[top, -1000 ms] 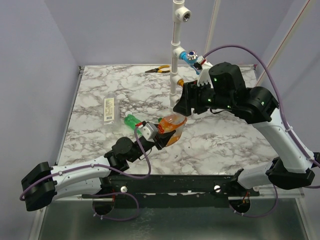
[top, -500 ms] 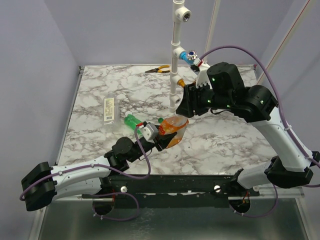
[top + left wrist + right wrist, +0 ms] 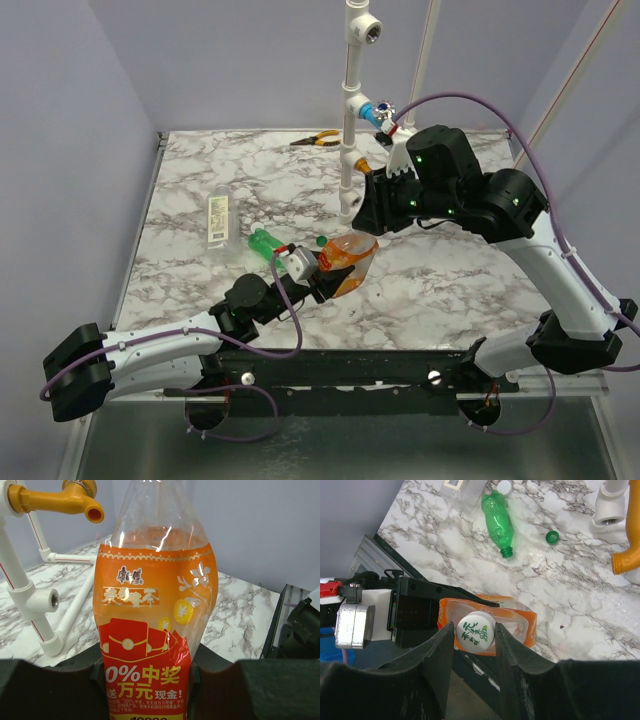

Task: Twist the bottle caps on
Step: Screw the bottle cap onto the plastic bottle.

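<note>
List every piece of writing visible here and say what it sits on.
"康師傅": orange bottle, top of its label.
"0%中奖": same label, red band; the beginning is out of view.
"万元现金": line beneath that.
"¥": coin drawing on the label.
Boxed yellow title: "茉莉蜜茶"; bottom fine print: unreadable.
White cap: green print, blurred.
Clear bottle: label too small.

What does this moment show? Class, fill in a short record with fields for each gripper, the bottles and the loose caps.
left gripper: shut on the orange bottle
right gripper: straddling the white cap atop that bottle; contact unclear
green bottle: lying on the table, uncapped
green cap: loose on the table near its mouth
clear bottle: lying left of the green one
</note>
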`<state>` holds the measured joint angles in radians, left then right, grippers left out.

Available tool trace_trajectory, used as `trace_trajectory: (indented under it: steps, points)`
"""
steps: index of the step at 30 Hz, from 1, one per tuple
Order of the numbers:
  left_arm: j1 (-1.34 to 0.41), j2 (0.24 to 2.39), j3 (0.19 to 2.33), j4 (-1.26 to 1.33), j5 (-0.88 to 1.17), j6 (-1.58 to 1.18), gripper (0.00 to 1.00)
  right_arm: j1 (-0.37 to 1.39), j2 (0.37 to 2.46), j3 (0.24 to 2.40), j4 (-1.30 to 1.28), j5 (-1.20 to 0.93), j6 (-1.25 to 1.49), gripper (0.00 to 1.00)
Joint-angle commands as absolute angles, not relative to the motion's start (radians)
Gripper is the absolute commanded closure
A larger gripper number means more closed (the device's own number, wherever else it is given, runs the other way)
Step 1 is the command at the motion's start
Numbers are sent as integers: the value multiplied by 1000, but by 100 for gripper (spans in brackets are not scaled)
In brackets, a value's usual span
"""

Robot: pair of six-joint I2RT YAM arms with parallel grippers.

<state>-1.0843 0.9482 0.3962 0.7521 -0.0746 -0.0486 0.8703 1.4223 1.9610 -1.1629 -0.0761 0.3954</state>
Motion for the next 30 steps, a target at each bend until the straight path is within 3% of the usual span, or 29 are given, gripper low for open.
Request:
trace_trajectory:
  steps: [1, 19, 30]
  points:
    - [-1089, 951, 408, 754, -51, -57, 100, 877, 1434, 1988, -1196, -87, 383, 59]
    - [-1089, 1001, 470, 753, -141, -5, 100, 884, 1489, 1980, -1263, 25, 536, 79]
    - [-1091, 1023, 501, 794, -231, 75, 100, 884, 1527, 1919, -1233, 40, 775, 79]
